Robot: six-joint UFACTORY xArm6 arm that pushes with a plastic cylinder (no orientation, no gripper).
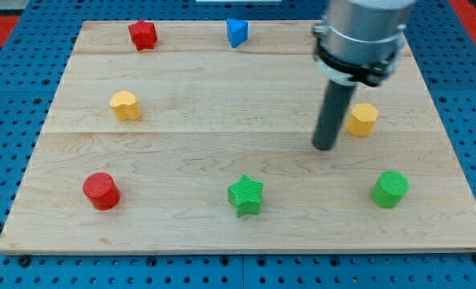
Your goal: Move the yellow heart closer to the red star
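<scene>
Wooden board [221,96]; blue pegboard [13,80] beneath

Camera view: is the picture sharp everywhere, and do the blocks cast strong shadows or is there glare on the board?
In the camera view the wooden board is evenly lit, without strong glare; blocks such as the green star and red cylinder look sharp, with only soft, short shadows. The arm's upper body at the view's top is slightly blurred; so is my tip.

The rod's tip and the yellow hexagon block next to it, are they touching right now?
Apart. The camera view shows a strip of bare wood between my tip and the yellow hexagon, which sits to the tip's right in the view and slightly higher.
</scene>
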